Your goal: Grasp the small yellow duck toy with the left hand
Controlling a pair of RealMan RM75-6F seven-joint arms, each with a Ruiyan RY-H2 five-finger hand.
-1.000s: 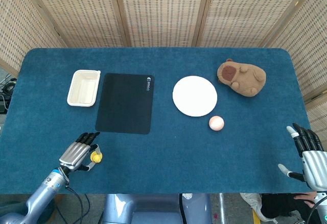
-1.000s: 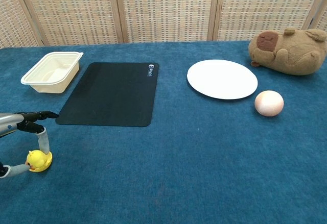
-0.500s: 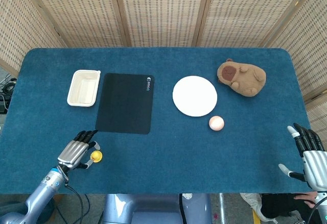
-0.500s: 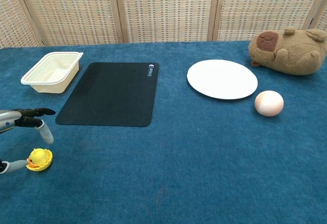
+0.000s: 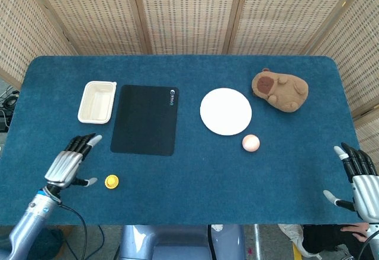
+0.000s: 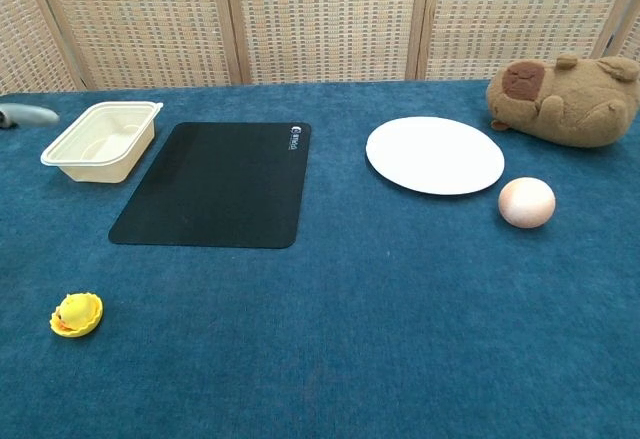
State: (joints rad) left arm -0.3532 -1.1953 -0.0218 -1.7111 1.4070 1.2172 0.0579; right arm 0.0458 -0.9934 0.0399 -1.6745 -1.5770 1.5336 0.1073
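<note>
My left hand (image 5: 68,164), fingers spread and empty, hovers just left of the small yellow duck toy (image 5: 111,181), which sits free on the table (image 5: 195,171). Risk: an off-centre closure could nudge it away.

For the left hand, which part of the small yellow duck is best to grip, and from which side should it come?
Probably across the round body of the yellow duck, thumb on one side and fingers on the other, coming down from above. It is small, sits low on the blue table and has open cloth all around. The left hand is open, just to the duck's left, so a short move reaches it.
</note>
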